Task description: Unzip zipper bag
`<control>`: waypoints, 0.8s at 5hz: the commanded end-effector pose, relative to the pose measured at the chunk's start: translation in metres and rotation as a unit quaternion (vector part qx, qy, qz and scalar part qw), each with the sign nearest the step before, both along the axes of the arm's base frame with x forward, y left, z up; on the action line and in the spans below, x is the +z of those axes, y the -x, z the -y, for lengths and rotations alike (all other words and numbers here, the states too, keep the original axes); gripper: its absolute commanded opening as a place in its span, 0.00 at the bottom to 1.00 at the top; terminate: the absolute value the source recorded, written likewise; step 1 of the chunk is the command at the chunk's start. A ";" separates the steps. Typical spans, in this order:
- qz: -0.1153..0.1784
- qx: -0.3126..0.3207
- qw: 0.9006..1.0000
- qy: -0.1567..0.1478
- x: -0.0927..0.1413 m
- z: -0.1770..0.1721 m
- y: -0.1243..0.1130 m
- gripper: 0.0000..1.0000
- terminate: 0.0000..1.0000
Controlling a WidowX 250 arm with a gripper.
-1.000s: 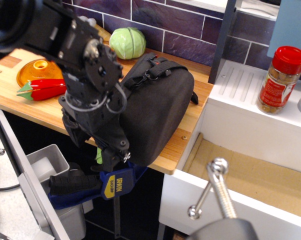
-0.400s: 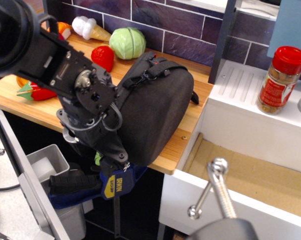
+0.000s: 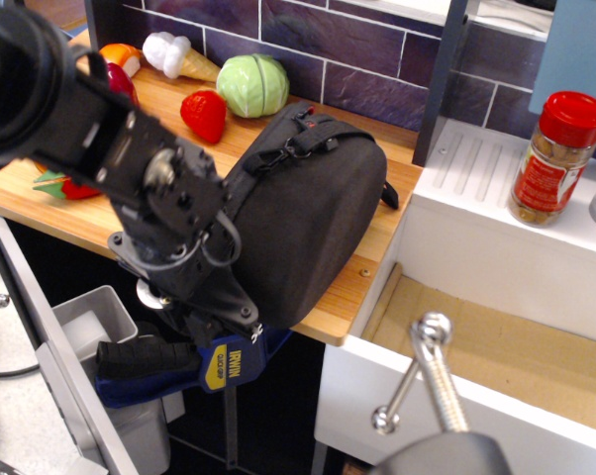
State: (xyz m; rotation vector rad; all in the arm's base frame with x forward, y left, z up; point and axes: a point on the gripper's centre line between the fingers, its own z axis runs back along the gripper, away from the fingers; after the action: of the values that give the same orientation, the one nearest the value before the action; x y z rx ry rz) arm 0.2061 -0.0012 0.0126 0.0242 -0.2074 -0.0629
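The zipper bag (image 3: 313, 218), a large black rounded fabric case, stands on the wooden counter (image 3: 362, 267) at its front right corner. Its strap and buckle (image 3: 303, 139) are on top, with a small red mark beside them. My gripper (image 3: 219, 319) is at the bag's lower left edge, by the counter's front. Its fingers look pressed together on the zipper line there. The green pull tag is hidden behind the fingers. The black wrist covers the bag's left side.
A blue-and-black clamp (image 3: 219, 366) hangs just below the gripper. A green cabbage (image 3: 252, 85), a red strawberry (image 3: 204, 114) and an ice cream toy (image 3: 174, 54) lie behind. A spice jar (image 3: 558, 158) stands right, beside a white sink. A grey bin (image 3: 95, 317) sits below left.
My gripper has barely moved at the bag's lower left edge. The green tag, seen beside the fingers earlier, no longer shows. The bag has stayed in place.
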 end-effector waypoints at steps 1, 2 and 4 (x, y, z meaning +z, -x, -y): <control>-0.018 -0.006 0.999 0.026 0.038 0.001 -0.006 0.00 0.00; -0.028 -0.017 0.997 0.064 0.070 0.004 0.001 0.00 0.00; -0.012 0.008 0.993 0.117 0.102 0.027 -0.007 0.00 0.00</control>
State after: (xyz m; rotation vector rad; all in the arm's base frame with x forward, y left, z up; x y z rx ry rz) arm 0.2028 -0.0260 0.0969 -0.1939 -0.1109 0.0252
